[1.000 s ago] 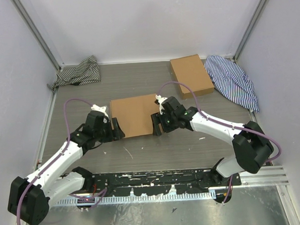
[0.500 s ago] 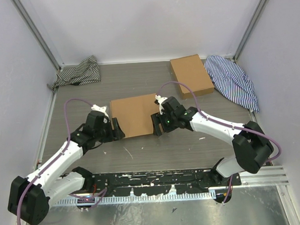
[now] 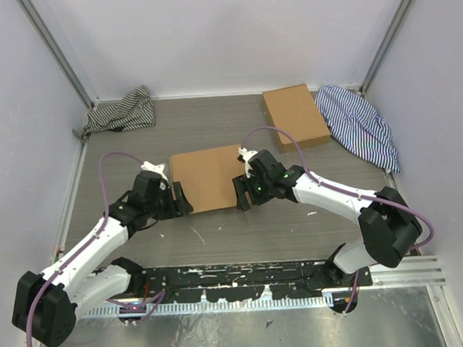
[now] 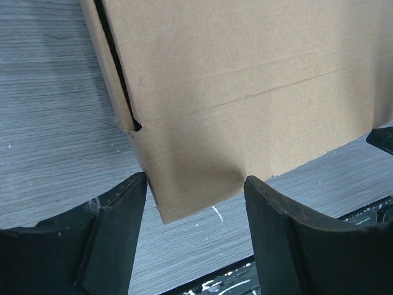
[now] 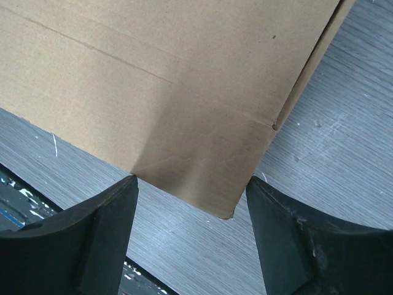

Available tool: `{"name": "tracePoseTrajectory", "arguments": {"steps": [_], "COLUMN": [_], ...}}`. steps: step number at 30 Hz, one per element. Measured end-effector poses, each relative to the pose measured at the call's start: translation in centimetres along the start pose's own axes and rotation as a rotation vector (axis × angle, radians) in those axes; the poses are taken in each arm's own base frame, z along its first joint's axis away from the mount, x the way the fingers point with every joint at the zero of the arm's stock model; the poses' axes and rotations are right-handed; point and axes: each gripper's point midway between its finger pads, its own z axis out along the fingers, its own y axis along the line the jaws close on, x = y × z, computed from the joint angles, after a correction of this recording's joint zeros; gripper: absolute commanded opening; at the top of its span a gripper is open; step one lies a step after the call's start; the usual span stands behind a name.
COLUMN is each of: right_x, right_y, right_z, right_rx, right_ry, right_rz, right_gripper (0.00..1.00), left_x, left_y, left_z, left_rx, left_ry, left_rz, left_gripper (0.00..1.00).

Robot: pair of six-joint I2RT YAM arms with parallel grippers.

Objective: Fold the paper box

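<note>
The paper box (image 3: 207, 177) is lying flat in the middle of the frame on the counter (image 3: 219, 235), its front flap still sticking out. The left claw (image 3: 182, 200) and right claw (image 3: 241, 193) are both gaping wide, each straddling a near corner of the box and gripping nothing. Folding is seemingly finishing. The next move is likely calling for seating the front edge evenly at both corners.

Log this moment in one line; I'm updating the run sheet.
paper box: lid down, front flap not tucked in, on table | left hand: open around its near-left corner | right hand: open around its near-right corner
</note>
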Motion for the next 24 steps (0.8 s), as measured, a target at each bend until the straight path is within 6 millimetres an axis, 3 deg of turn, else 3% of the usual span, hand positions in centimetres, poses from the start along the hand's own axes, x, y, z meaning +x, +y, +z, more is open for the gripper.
{"name": "tracePoseTrajectory", "arguments": {"steps": [24], "right_x": [-0.3], "right_y": [-1.4], "right_z": [0.9], "right_rx": [0.073], "right_ry": [-0.036], "right_rz": [-0.004], "right_gripper": [0.72], "left_x": [0.4], "left_y": [0.3], "left_z": [0.5], "left_rx": [-0.014], "left_ry": [0.025], "left_rz": [0.001], "left_gripper": [0.69]}}
